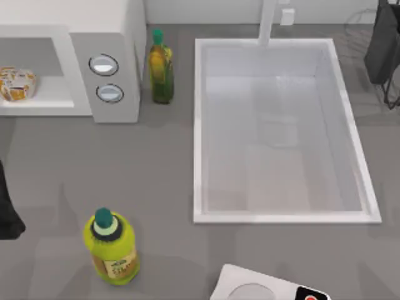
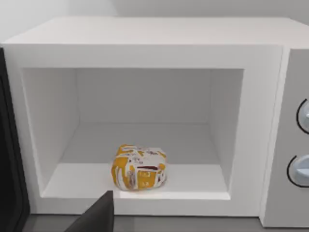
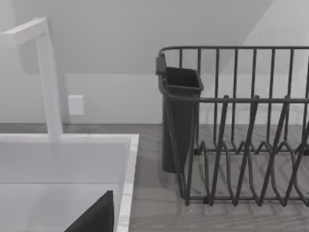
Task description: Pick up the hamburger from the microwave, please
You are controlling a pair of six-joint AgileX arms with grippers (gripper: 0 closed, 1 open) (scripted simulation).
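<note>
Burger sits on the floor of the microwave cavity, near the front lip and about midway between the side walls; in the top view it lies at the far left of the table, inside the same microwave, burger well apart from both bottles. Step in hand looks like the approach: left arm faces the cavity square-on, nothing grasped yet. To do it well, I'd go in low and level through the opening, keep clear of the cavity's top edge and side walls, centre on the bun and close across its width, softly since the wrapping looks squashy, then back straight out before lifting. Left gripper: a dark finger pokes into the left wrist view, short of the microwave, touching nothing; how far the fingers are spread I cannot tell. Right arm parked over by the sink and rack; finger tip visible, holds nothing seen, opening cannot tell either.
</note>
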